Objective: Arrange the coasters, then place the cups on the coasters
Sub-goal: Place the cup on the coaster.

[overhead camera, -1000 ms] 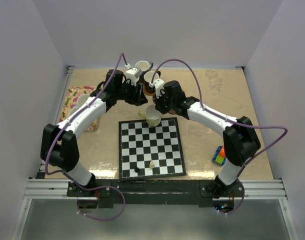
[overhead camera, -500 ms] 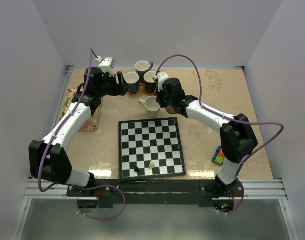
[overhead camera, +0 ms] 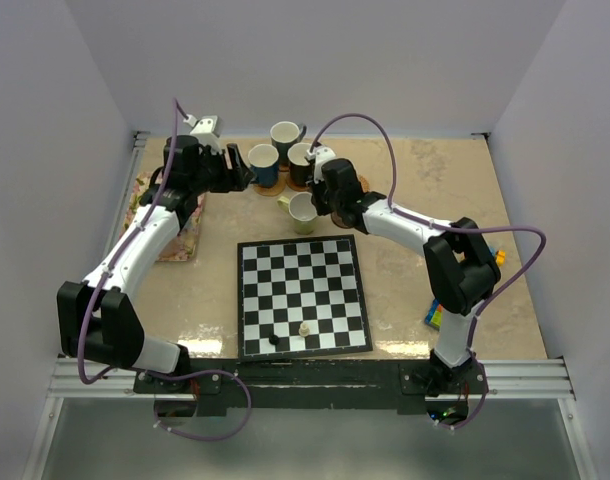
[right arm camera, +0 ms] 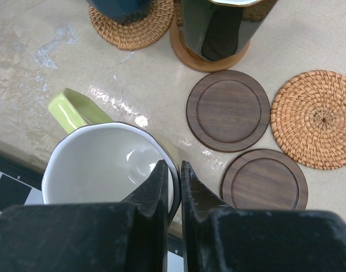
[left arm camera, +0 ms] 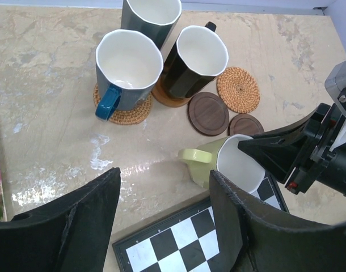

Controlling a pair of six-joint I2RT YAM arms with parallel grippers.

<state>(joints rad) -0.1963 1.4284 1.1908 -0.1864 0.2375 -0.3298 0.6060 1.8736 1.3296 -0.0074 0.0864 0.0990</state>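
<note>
Right by the far edge of the chessboard [left arm camera: 173, 249] sits the green cup [right arm camera: 105, 164]. The right gripper [right arm camera: 172, 170] has its jaws pinching one wall of the rim, one finger inside and one outside. Can't tell if the base is off the table [left arm camera: 48, 85] or not.

What I'd worry about: it's a one-sided pinch on slick glazed ceramic, so the cup could swing or slide out of the grip mid-carry. The free coasters are bunched close together: a dark coaster [right arm camera: 228, 110], a second dark coaster [right arm camera: 265, 180] and a woven coaster [right arm camera: 315, 119]. Land off-centre and the cup ends up tilted on a raised rim or straddling two discs, or it shoves a disc along the glossy tabletop. The black cup [left arm camera: 195, 56] is just beside that first dark one, so a wide approach could bump it.

Looks-wise, the cup is pale green outside and white inside, faceted rather than round, with an angular handle. The dark coasters are smooth turned wood with a shallow lip, and the woven one is a coarse rattan spiral.

The blue cup [left arm camera: 127, 59] sits on its own rattan disc [left arm camera: 130, 116], and the black cup is on a tan wooden one [left arm camera: 167, 97].

The left gripper [left arm camera: 164, 175] hovers nearby, jaws spread with nothing between them.
</note>
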